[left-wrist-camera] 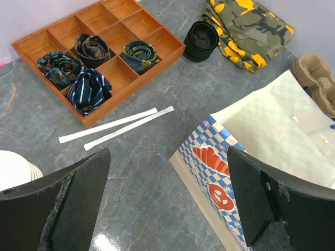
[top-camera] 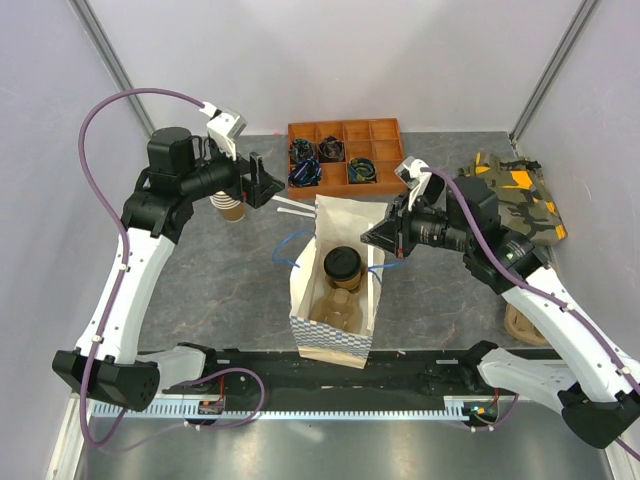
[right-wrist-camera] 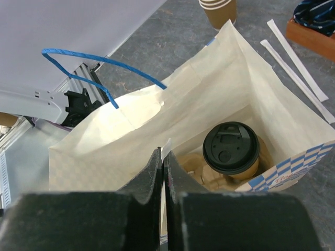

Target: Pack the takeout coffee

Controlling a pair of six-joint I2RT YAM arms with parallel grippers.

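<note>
coffee (top-camera: 342, 268): upright inside bag (top-camera: 330, 334) — lid on
left pincer (left-wrist-camera: 168, 193): released, empty
right pincer (right-wrist-camera: 164, 157): clenched on bag rim

Right claw (right-wrist-camera: 163, 157): black, two fingers pressed together, a thin sliver of bag rim pinched between them.
Cream paper bag (right-wrist-camera: 235, 99): open-topped, blue-and-white checked outside, standing on the grey marbled surface (right-wrist-camera: 172, 36); blue cord handle (right-wrist-camera: 99, 60) arching over its far rim.
Tan paper coffee cup with round black plastic lid (right-wrist-camera: 231, 148): upright inside the bag, seated in a brown moulded pulp holder (right-wrist-camera: 207, 180).
Stack of lidless brown paper cups (right-wrist-camera: 218, 10): beyond the bag.
Two white paper-wrapped straws (right-wrist-camera: 296, 55): lying side by side near an orange wooden tray corner (right-wrist-camera: 309, 34).
</note>
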